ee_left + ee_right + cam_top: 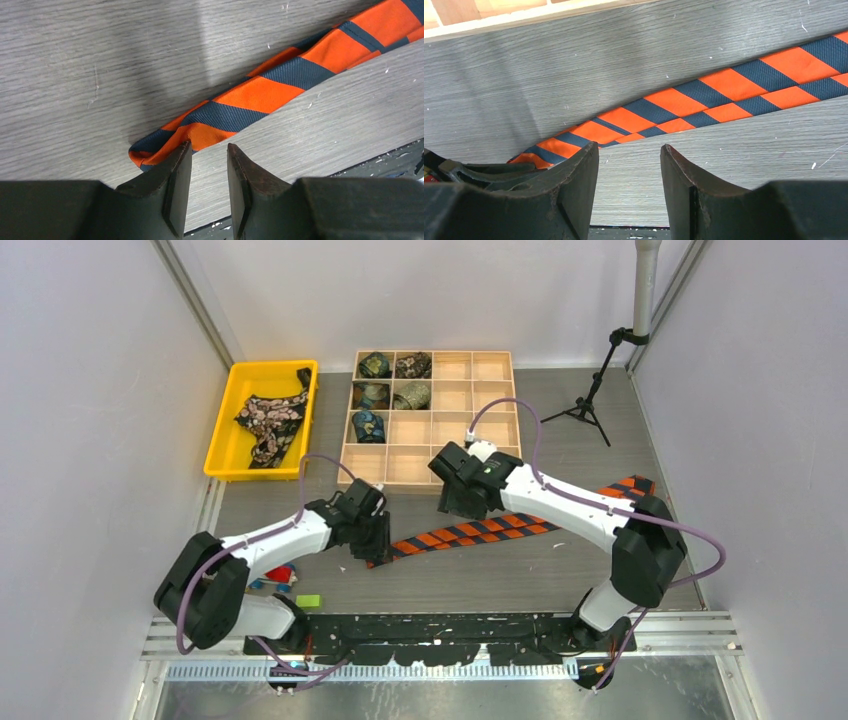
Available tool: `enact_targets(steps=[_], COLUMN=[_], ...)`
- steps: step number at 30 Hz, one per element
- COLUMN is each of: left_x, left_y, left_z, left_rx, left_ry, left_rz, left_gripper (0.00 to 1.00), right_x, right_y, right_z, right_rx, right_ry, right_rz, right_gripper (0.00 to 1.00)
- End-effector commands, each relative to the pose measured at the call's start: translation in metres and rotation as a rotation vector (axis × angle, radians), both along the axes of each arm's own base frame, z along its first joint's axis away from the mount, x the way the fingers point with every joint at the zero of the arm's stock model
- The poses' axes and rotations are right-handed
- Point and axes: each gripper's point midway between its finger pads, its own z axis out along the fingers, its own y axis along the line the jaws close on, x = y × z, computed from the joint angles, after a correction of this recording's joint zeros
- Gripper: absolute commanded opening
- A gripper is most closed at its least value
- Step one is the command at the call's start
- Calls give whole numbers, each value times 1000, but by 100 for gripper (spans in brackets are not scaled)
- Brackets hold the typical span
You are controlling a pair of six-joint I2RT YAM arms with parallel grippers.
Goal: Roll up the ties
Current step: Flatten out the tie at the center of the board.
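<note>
yellow tray (222,445): set at the far left corner of the bench (520,582), close along its left edge.
flowered tie (272,422): laid loose and crumpled inside the yellow tray, with one end draped against the tray's right rim (not rolled).
toy blocks (280,576): gathered near the bench's near left corner and partly hidden by the left arm; a green block (308,601) is seen just to their right.
left tool (210,148): held low over the bench, left of centre and toward the near edge. Its jaws are parted a little, only bare bench is seen between them, and nothing is gripped. One jaw tip is placed right at the folded end of the striped tie (contact cannot be told).
striped tie (470,532): orange and dark, laid flat on the bench. It is stretched from the left tool toward the right edge, slanting away from the near edge as it goes. Its left end is folded over on itself.
wooden box (492,466): placed at the middle of the far edge and divided into square compartments.
rolled ties (375,365): five are counted, all kept in the box's left-hand compartments.
right tool (630,148): held above the bench beside the striped tie, near the box's near side. Its jaws are half open and nothing is held.
stand (590,400): a black tripod, set at the far right corner.
</note>
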Motion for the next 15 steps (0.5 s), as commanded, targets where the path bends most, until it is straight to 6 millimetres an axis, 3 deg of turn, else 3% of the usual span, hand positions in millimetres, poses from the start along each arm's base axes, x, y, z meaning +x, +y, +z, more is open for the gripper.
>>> enact_targets(steps=[1, 6, 11, 15], left_x=[15, 12, 11, 20], left_y=[4, 2, -1, 18], left_z=[-10, -7, 30, 55], left_rx=[31, 22, -23, 41], left_ry=[-48, -26, -60, -150], left_rz=[23, 23, 20, 50], left_gripper=[34, 32, 34, 42], right_x=[5, 4, 7, 10], right_y=[0, -2, 2, 12], right_z=[14, 17, 27, 36], right_rx=[35, 39, 72, 135], right_ry=[-57, -65, -104, -158], right_rz=[-4, 0, 35, 78], right_gripper=[53, 53, 53, 53])
